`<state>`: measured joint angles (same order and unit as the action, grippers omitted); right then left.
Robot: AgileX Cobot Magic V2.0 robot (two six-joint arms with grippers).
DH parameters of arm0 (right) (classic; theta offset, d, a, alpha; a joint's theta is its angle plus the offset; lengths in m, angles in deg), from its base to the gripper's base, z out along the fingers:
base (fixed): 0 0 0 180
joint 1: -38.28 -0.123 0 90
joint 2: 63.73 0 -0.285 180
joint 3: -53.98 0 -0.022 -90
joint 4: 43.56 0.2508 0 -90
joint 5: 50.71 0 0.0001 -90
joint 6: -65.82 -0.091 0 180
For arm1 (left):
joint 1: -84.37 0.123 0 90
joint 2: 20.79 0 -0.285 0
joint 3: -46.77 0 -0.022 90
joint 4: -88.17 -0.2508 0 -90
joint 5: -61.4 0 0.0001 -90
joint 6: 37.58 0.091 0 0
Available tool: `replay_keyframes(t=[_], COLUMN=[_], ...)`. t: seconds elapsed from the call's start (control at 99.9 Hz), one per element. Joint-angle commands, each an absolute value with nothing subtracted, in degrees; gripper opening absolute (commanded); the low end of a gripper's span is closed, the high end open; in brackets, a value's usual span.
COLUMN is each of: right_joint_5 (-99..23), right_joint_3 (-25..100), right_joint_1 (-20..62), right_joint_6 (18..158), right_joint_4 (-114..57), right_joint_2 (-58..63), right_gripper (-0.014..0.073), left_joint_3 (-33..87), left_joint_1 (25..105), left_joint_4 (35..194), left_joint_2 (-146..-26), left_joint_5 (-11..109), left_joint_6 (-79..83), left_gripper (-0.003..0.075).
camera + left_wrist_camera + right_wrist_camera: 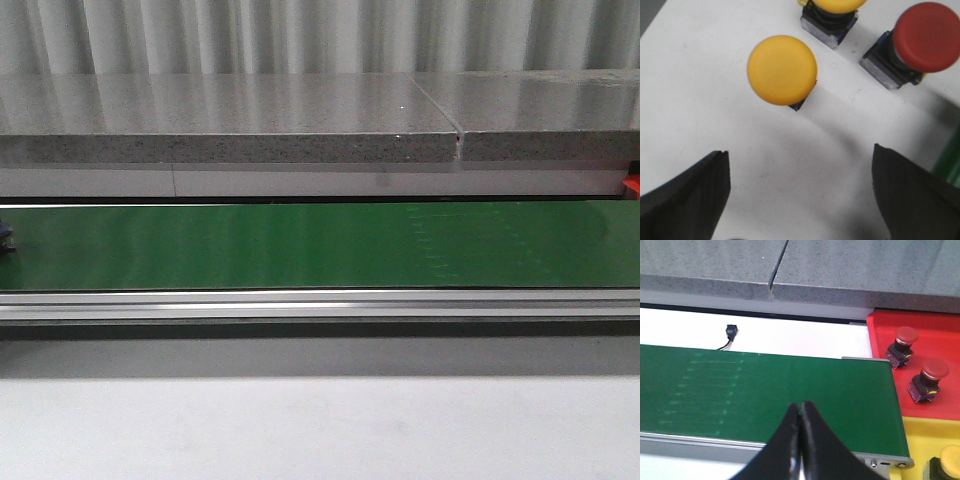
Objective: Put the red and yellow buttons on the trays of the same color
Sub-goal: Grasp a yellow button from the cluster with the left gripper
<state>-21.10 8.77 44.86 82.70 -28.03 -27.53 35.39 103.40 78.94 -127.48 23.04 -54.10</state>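
Note:
In the left wrist view my left gripper [801, 165] is open and empty above a white surface. Just beyond it stands a yellow button [782, 70], with a second yellow button [832, 12] and a red button [925, 40] farther off. In the right wrist view my right gripper [800, 412] is shut and empty over the green belt [765, 390]. Two red buttons [902, 342] [927, 377] sit on the red tray [885, 327]. A yellow button [947, 460] sits on the yellow tray [920, 440]. Neither gripper shows in the front view.
The green conveyor belt [320, 245] runs across the front view, with an aluminium rail [320, 303] before it and a grey stone ledge [230, 135] behind. A small black connector [730, 332] lies on the white strip behind the belt. A sliver of red [631, 187] shows at the far right.

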Motion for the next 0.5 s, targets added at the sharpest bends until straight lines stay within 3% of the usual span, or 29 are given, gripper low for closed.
replay_keyframes(t=[0.0,0.49], right_joint_5=[-24.9,-24.8], right_joint_3=[10.2,10.2], right_joint_1=[44.8,44.8], right_joint_6=[82.9,82.9], right_joint_4=[-27.8,-27.8], right_joint_2=[-27.5,-27.5], right_gripper=[-0.0069,-0.0069], left_joint_3=[38.0,47.7], left_joint_1=[103.9,103.9], left_joint_4=[79.3,75.4], left_joint_2=[-127.5,-135.5], left_joint_5=[26.1,26.0], left_joint_6=[-54.1,-54.1], left_gripper=[0.0566,0.0566])
